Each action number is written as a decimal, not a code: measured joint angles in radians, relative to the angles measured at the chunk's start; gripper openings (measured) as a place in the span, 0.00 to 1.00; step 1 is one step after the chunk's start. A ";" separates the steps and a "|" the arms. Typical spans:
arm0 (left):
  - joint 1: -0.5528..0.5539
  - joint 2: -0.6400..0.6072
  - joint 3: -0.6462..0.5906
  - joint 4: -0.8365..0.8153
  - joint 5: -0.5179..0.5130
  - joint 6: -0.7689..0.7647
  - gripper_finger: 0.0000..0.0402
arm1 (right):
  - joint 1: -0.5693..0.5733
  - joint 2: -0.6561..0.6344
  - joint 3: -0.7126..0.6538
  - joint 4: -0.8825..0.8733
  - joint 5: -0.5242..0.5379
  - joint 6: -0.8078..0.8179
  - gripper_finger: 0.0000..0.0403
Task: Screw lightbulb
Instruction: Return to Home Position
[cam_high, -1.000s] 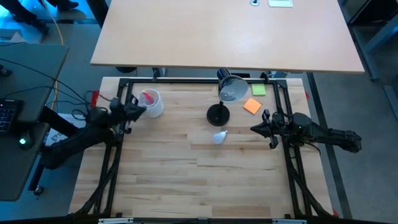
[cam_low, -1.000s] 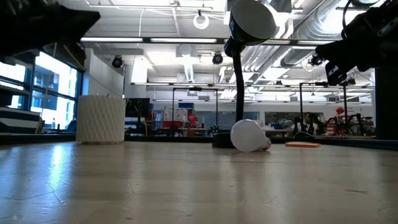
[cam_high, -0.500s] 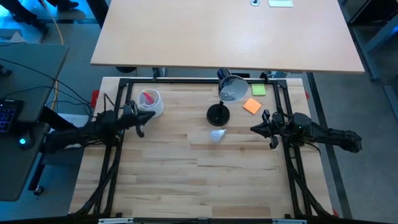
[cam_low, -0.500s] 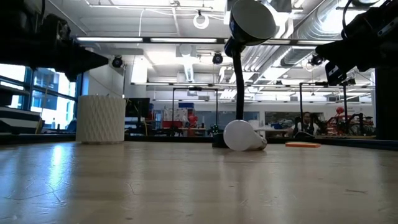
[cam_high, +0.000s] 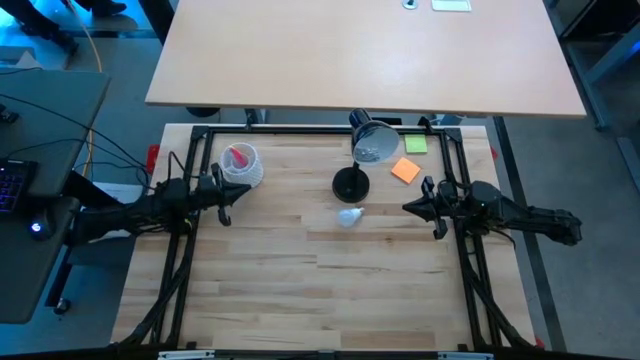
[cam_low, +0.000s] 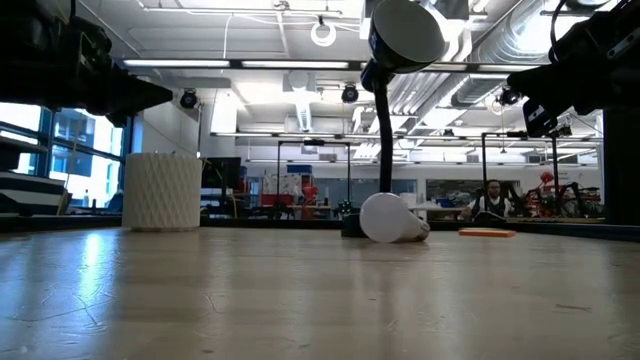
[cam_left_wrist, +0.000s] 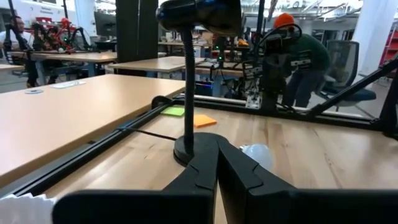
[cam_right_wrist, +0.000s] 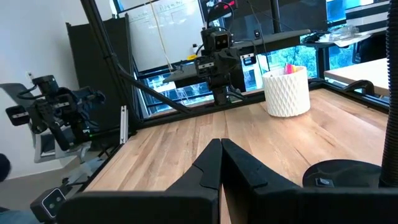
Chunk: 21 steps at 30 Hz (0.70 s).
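The small white lightbulb (cam_high: 349, 216) lies on its side on the wooden table (cam_high: 300, 290), just near of the black desk lamp's round base (cam_high: 350, 184). In the low view the lightbulb (cam_low: 390, 218) has its short screw base pointing right. The lamp head (cam_high: 372, 142) hangs over the far part of the table. My left gripper (cam_high: 230, 192) hovers shut at the table's left side, pointing level toward the lamp, with the lightbulb (cam_left_wrist: 257, 153) ahead of it. My right gripper (cam_high: 408, 207) hovers shut at the right side, a short way from the lightbulb.
A white ribbed cup (cam_high: 243, 165) holding pink items stands far left, beside the left arm. An orange note (cam_high: 405, 170) and a green note (cam_high: 415, 144) lie just right of the lamp. A black frame (cam_high: 320, 130) borders the table. A person (cam_left_wrist: 298, 56) stands beyond the right edge.
My left gripper has sunk a little and rolled, and now points level at the lamp; it stays shut. The lightbulb has rolled slightly toward the table's left.
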 joint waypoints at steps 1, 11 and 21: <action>0.000 0.000 0.000 0.000 0.000 0.000 0.00 | 0.000 0.000 0.000 0.000 0.000 0.000 0.00; 0.000 0.000 0.000 0.000 0.000 0.000 0.01 | 0.013 -0.010 0.000 -0.001 0.004 0.001 0.00; 0.000 0.000 0.000 0.000 0.000 0.000 0.01 | 0.171 -0.014 0.000 -0.001 0.022 -0.279 0.00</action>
